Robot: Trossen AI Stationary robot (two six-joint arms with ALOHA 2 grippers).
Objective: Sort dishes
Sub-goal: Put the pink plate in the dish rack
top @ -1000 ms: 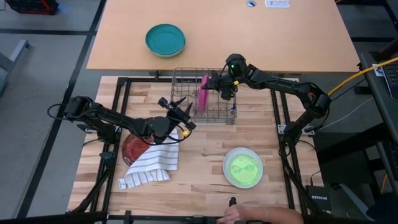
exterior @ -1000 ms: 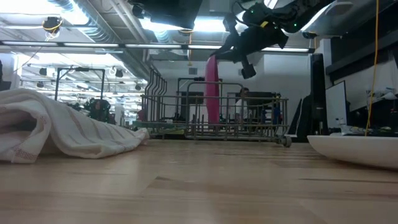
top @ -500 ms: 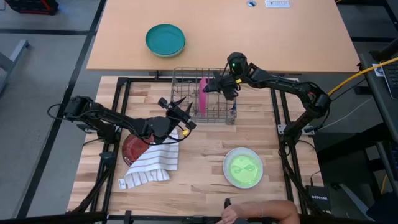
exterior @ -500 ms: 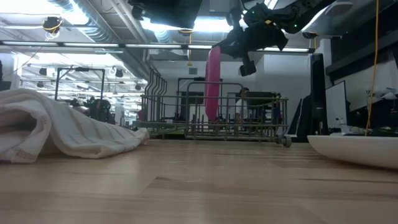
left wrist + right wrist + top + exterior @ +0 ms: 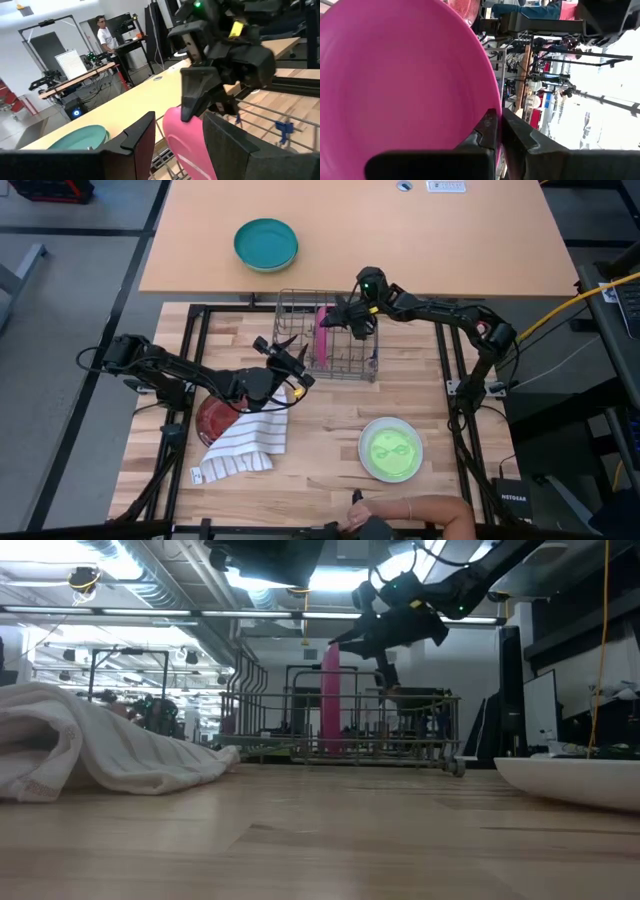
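Magenta-pink plate [image 5: 322, 332] is held on edge, upright, inside the wire dish rack [image 5: 296, 308] at the far side of the wooden table [image 5: 320, 440], its rim pinched by the closed right gripper [image 5: 345, 316] above the rack. Left gripper [image 5: 288, 357] is seen with fingers spread and nothing between them, just beside the rack's near corner. Dark red plate [image 5: 211, 418] lies partly covered by the white striped cloth [image 5: 245, 442], and the pale green plate [image 5: 391, 448] rests flat near the table's front edge.
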